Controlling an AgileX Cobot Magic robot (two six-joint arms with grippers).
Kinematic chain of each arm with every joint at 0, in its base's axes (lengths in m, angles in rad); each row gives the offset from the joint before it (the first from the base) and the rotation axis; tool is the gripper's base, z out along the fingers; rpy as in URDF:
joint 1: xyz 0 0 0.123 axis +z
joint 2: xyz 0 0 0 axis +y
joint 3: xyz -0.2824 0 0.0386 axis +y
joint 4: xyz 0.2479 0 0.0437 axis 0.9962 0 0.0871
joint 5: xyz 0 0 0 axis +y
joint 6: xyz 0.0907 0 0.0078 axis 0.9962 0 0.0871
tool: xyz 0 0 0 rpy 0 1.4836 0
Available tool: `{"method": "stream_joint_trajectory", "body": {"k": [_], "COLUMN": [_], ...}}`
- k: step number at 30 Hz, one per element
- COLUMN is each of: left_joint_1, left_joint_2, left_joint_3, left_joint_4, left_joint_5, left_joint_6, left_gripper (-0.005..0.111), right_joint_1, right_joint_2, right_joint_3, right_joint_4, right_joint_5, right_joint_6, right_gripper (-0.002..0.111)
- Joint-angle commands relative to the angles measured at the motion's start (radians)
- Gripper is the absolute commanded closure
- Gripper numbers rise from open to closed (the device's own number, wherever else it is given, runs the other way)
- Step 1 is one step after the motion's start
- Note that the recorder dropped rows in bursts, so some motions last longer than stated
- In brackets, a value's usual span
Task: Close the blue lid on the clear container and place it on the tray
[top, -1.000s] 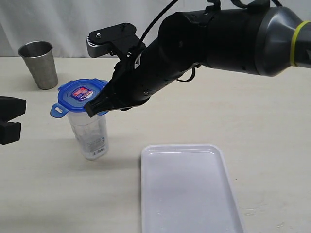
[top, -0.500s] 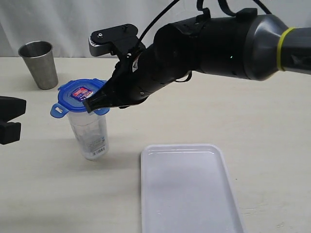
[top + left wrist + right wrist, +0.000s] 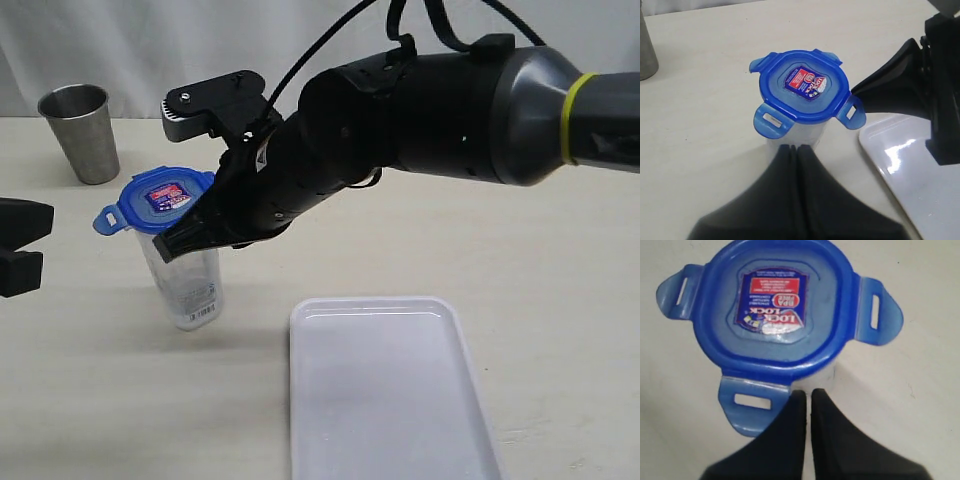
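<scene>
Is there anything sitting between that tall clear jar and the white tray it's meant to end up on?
Nothing visible. Only bare table lies between the clear container and the tray; the steel cup stands beyond the container, away from that path.

bright even light, probably overhead, soft shadows, white glare on the tray (image 3: 900, 165), slightly soft wrist views

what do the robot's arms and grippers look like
The right arm is thick and matt black, turning dark grey further back past a yellow-green band. Black cables loop over it, and a black-and-grey bracket is mounted near its wrist. The right gripper and the left gripper both have plain black fingers that taper to narrow wedge tips.
</scene>
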Motion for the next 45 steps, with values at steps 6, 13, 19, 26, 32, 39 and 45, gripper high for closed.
{"method": "stream_joint_trajectory", "body": {"k": [6,13,19,26,32,39,45], "left_joint_1": [-0.003,-0.003,-0.003,-0.003,-0.003,-0.026,-0.024], "left_joint_2": [0.0,0.0,0.0,0.0,0.0,0.0,0.0], "left_joint_3": [0.003,0.003,0.003,0.024,0.289,0.548,0.564], "left_joint_4": [-0.011,-0.011,-0.011,-0.011,-0.091,0.481,0.679], "left_joint_5": [-0.007,-0.016,-0.016,-0.033,-0.423,-0.951,-1.072], "left_joint_6": [-0.009,-0.009,-0.009,-0.009,-0.007,-0.395,-0.39], "left_gripper": [0.107,0.107,0.107,0.107,0.107,0.107,0.107], "right_joint_1": [0.0,0.003,0.014,0.014,0.011,-0.02,-0.049], "right_joint_2": [-0.01,-0.041,-0.026,-0.026,-0.06,-0.118,-0.132], "right_joint_3": [0.002,0.002,0.002,0.002,0.002,0.004,0.004], "right_joint_4": [-0.065,-0.084,-0.045,-0.045,-0.119,-0.146,-0.154], "right_joint_5": [0.03,0.007,0.013,0.025,0.077,0.085,0.126], "right_joint_6": [0.015,0.068,0.056,0.043,0.042,0.045,0.039], "right_gripper": [0.104,0.104,0.104,0.104,0.104,0.104,0.104]}}
